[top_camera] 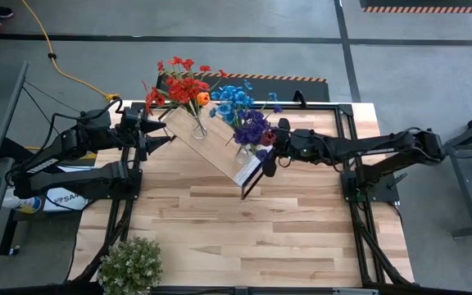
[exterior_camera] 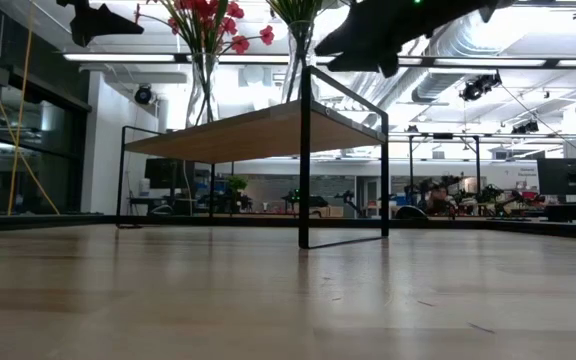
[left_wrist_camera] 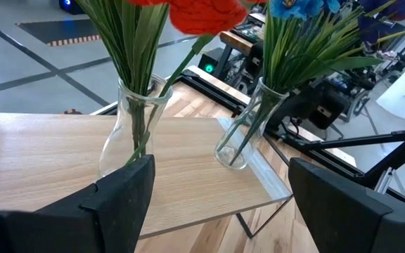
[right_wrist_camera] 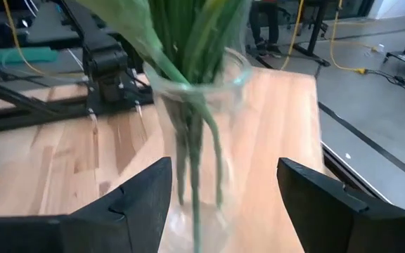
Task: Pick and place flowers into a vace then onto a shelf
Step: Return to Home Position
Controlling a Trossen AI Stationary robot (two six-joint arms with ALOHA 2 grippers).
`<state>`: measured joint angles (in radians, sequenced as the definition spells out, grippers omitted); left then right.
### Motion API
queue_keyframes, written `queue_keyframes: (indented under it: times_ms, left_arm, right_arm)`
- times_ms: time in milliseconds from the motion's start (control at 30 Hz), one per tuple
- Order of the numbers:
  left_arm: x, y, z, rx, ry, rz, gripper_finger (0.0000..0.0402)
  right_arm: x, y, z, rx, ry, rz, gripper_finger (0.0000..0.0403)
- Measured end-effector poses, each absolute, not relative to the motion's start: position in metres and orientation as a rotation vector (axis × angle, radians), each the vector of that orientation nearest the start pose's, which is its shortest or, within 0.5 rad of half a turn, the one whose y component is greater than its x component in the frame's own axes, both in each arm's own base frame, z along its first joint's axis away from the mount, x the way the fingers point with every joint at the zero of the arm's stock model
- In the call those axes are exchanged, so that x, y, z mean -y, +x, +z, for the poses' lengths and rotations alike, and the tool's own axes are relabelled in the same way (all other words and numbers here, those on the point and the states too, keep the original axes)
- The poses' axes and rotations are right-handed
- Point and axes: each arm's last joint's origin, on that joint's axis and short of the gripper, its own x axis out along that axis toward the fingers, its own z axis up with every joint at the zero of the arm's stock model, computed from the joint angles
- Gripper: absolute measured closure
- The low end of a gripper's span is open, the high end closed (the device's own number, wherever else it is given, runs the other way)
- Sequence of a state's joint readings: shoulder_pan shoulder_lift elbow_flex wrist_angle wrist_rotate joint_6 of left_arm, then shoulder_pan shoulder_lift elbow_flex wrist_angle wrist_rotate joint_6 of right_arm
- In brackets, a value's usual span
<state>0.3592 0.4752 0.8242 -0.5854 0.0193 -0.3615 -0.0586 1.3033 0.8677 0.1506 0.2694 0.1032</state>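
The light-wood shelf [top_camera: 211, 147] stands slanted on the table on its black frame. Two glass vases stand on it. One [top_camera: 197, 127] holds red and orange flowers [top_camera: 183, 86]; the other [top_camera: 247, 150] holds blue and purple flowers [top_camera: 244, 115]. My left gripper [top_camera: 156, 135] is open, level with the shelf's left end and facing the red-flower vase [left_wrist_camera: 129, 133]. My right gripper [top_camera: 267, 156] is open by the shelf's right end. In the right wrist view its fingers stand on either side of the blue-flower vase [right_wrist_camera: 199, 147], with a gap only on the right.
A bushy pale green plant [top_camera: 129, 266] sits at the table's near left corner. The slatted tabletop [top_camera: 244, 238] lies bare in front of the shelf. A yellow cable [top_camera: 64, 70] runs over the floor behind the table.
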Motion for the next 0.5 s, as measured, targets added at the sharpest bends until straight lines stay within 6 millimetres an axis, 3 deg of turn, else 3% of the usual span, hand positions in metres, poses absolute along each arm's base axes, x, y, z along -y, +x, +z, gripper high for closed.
queue_keyframes:
  times_ms: [500]
  left_arm:
    - [-0.031,0.083,0.342,-0.165,-0.402,0.377,0.0043]
  right_arm:
    - [0.023,0.259,0.296,-0.345,0.06,-0.355,0.0155]
